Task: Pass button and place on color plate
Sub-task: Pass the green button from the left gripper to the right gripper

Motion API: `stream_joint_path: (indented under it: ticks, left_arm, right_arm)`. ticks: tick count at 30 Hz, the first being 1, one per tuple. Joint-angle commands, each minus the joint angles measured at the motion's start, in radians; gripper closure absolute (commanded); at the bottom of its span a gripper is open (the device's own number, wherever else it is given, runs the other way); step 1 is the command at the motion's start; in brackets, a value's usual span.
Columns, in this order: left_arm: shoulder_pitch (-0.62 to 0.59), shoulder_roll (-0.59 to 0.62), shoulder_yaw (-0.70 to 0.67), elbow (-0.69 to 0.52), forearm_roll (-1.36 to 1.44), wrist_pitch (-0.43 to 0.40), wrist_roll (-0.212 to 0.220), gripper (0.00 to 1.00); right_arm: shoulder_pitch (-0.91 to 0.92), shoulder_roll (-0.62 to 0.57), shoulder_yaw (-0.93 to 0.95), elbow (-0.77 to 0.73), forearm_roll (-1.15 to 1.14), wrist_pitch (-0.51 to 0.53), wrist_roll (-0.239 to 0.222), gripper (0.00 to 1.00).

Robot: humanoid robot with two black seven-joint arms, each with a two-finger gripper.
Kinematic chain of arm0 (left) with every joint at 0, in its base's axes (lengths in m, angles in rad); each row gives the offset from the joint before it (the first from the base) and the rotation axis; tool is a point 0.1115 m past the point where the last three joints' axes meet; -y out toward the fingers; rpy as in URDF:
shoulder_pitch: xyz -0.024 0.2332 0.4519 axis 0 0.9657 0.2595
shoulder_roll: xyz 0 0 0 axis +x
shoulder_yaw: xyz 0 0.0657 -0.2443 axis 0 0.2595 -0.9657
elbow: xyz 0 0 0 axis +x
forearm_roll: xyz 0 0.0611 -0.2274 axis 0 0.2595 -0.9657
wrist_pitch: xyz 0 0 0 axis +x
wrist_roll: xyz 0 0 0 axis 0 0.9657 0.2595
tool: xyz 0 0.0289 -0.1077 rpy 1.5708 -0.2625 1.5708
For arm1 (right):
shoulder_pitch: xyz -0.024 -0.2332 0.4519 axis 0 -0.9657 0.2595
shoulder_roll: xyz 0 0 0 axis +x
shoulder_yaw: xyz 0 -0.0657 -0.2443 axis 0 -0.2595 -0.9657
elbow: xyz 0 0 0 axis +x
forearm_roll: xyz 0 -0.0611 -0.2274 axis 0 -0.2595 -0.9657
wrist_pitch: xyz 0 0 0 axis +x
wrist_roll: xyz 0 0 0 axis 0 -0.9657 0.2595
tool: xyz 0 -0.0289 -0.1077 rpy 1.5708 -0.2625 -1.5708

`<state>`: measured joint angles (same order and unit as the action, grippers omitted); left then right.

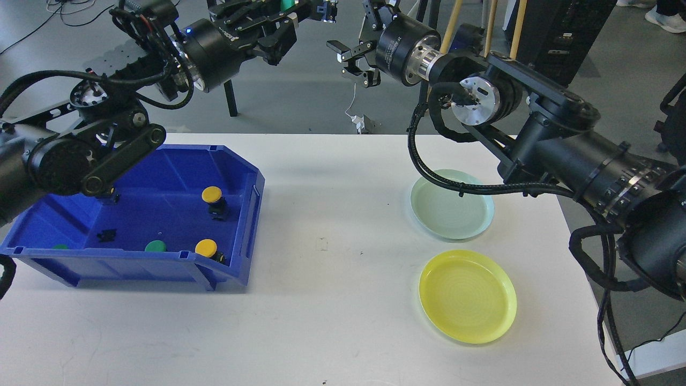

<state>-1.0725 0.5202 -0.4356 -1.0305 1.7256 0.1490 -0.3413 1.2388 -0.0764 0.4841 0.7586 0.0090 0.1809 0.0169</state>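
My left gripper (292, 12) is raised high behind the table at the top edge of the head view. It is shut on a green button (288, 4) that is partly cut off by the frame. My right gripper (351, 61) is open and empty, in the air a little right of and below the left one, apart from it. A pale green plate (452, 205) and a yellow plate (468, 296) lie empty on the right side of the white table (332, 300).
A blue bin (249, 225) stands at the left of the table. It holds two yellow buttons (212, 195) (206, 247), two green buttons (156, 246) (60, 247) and a small black part (107, 234). My right arm reaches over the pale green plate.
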Motion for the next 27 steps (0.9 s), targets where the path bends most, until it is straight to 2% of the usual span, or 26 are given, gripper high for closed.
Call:
stream_joint_path:
  ticks: [1, 6, 12, 18, 20, 27]
  left_arm:
    - [0.002, -0.005, 0.0, 0.0, 0.0, 0.001, 0.005, 0.72]
    - [0.0, -0.011, 0.0, 0.0, 0.002, 0.001, 0.005, 0.72]
    - [0.0, -0.009, 0.0, 0.0, 0.002, 0.001, 0.005, 0.72]
    - [0.0, -0.006, -0.002, 0.0, 0.0, 0.001, 0.005, 0.72]
    - [0.0, -0.006, -0.002, 0.0, 0.0, 0.001, 0.005, 0.72]
    - [-0.001, -0.005, -0.002, 0.0, 0.0, 0.001, 0.005, 0.72]
  right_arm:
    - [0.008, 0.001, 0.001, -0.002, 0.0, -0.001, -0.002, 0.01]
    - [0.011, 0.024, -0.004, -0.005, -0.007, -0.02, 0.006, 0.02]
    - [0.011, 0.041, -0.012, -0.004, -0.015, -0.054, 0.084, 0.18]
    - [0.011, 0.055, -0.012, -0.004, -0.017, -0.055, 0.084, 0.33]
    - [0.011, 0.061, -0.013, -0.004, -0.017, -0.054, 0.083, 0.34]
    - [0.004, 0.061, -0.019, -0.004, -0.017, -0.038, 0.057, 0.54]
